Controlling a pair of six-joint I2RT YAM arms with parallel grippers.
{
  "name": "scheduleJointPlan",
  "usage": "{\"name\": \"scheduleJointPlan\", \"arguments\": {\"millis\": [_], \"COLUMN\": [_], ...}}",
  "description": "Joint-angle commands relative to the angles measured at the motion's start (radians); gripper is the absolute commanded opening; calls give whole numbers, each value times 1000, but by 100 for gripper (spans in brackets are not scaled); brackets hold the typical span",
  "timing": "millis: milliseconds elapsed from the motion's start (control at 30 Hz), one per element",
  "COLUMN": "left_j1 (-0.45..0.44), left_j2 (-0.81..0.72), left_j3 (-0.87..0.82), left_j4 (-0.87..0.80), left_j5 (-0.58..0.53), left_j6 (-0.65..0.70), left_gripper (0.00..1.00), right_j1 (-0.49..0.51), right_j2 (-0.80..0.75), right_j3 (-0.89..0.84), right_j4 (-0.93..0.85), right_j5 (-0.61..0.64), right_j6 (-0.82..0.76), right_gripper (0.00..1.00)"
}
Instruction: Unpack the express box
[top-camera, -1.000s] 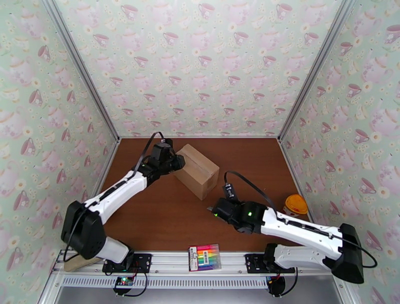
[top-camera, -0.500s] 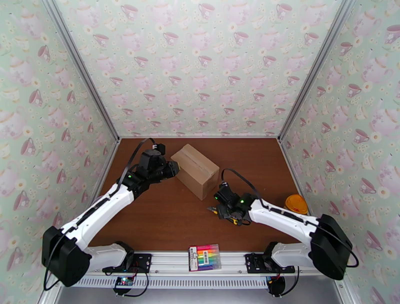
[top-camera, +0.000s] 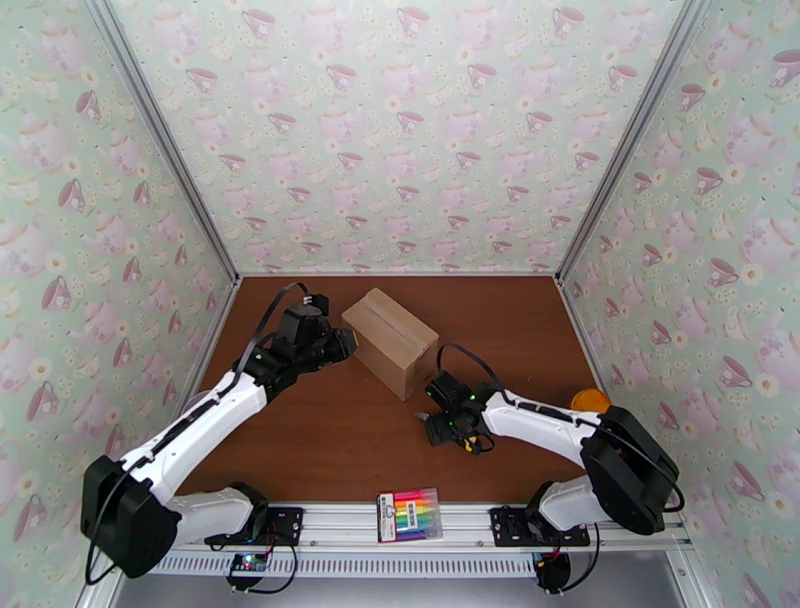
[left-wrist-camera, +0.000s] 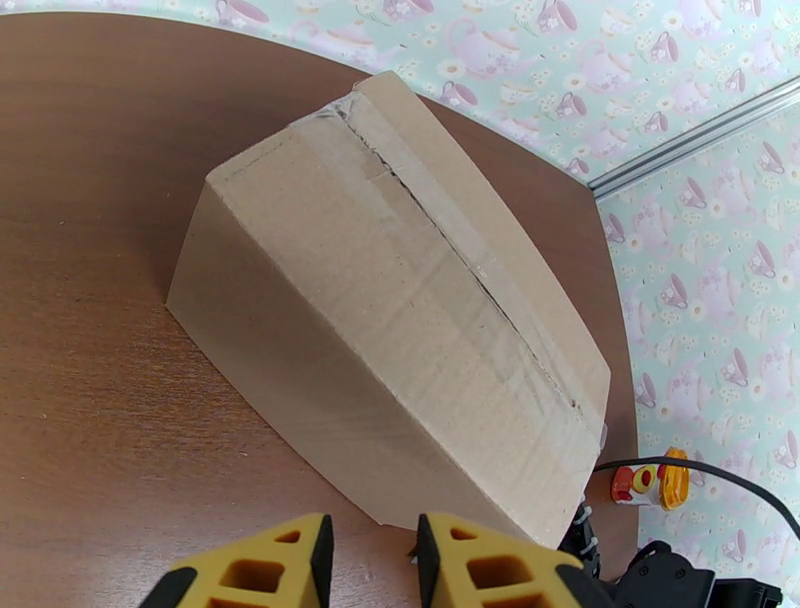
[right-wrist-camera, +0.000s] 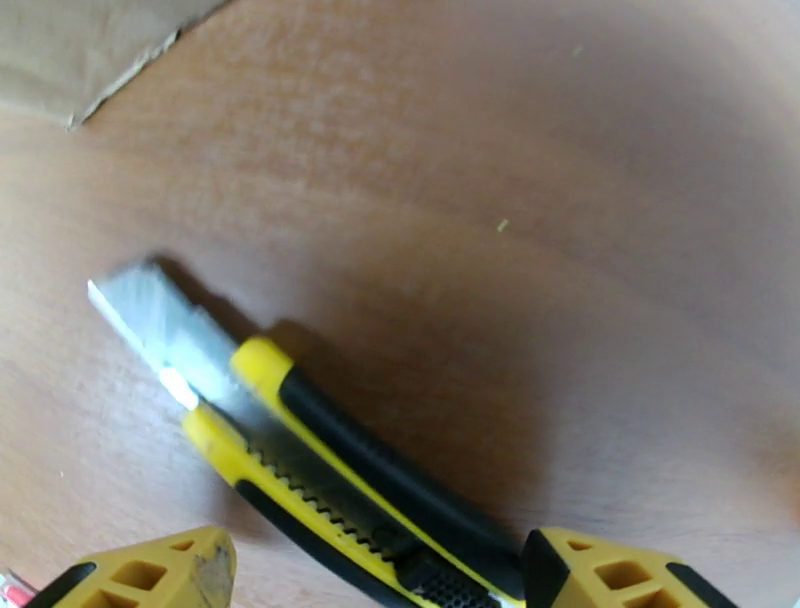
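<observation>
Express box (top-camera: 392, 340) sits toward the far middle of the brown table (top-camera: 330, 450), its flaps shut and tape (left-wrist-camera: 455, 255) running along the top seam. We see the left gripper (left-wrist-camera: 372, 545) just beside its left end, fingers close together with a narrow gap, pinching nothing. We judge it is placed there to brace the cardboard. Near its closest corner, a yellow-and-black utility knife (right-wrist-camera: 330, 465) lies flat on the wood with its blade out. The right gripper (right-wrist-camera: 380, 575) hangs over the handle, fingers spread wide on either side, not clamping it. We judge the knife is meant for slitting the tape.
</observation>
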Motion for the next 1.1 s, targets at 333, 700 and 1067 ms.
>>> {"name": "scheduleJointPlan", "arguments": {"millis": [333, 700, 1067], "left_j1": [-5, -5, -6], "left_j2": [-20, -26, -46], "left_j3": [-13, -11, -42], "left_j4": [5, -3, 2], "left_j5": [-13, -12, 6], "left_j6": [-16, -15, -14], "left_gripper": [32, 32, 32], "right_j1": [64, 150, 162], "right_j2": [-67, 100, 36], "right_j3": [5, 24, 22], "right_j4": [-97, -68, -93], "right_j5": [55, 125, 184], "right_j6": [112, 140, 177], "right_gripper": [70, 52, 27]}}
